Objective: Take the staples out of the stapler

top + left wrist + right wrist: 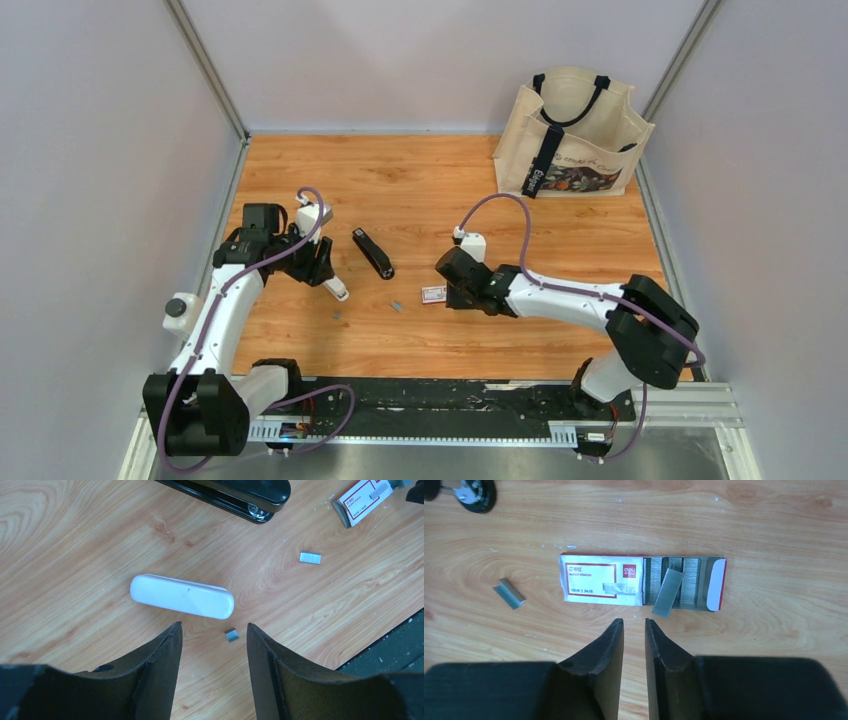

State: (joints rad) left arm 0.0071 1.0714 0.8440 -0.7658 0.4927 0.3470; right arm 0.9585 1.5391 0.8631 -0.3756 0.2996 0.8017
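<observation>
The black stapler (371, 252) lies closed on the wooden table; it also shows at the top of the left wrist view (235, 495). A tiny grey staple strip (231, 635) lies between the tips of my open, empty left gripper (214, 630), not touching either finger. A second strip (310, 557) lies further right; the right wrist view shows it too (509, 593). My right gripper (634, 622) is empty with only a narrow gap, just short of the pink-and-white staple box (601, 579). The box's tray is slid out, with a loose strip (668, 592) askew on it.
A white oblong capsule-shaped object (182, 596) lies just beyond my left fingertips, between them and the stapler. A canvas tote bag (575, 135) stands at the back right. Grey walls enclose the table, and a black rail (450, 395) runs along its near edge.
</observation>
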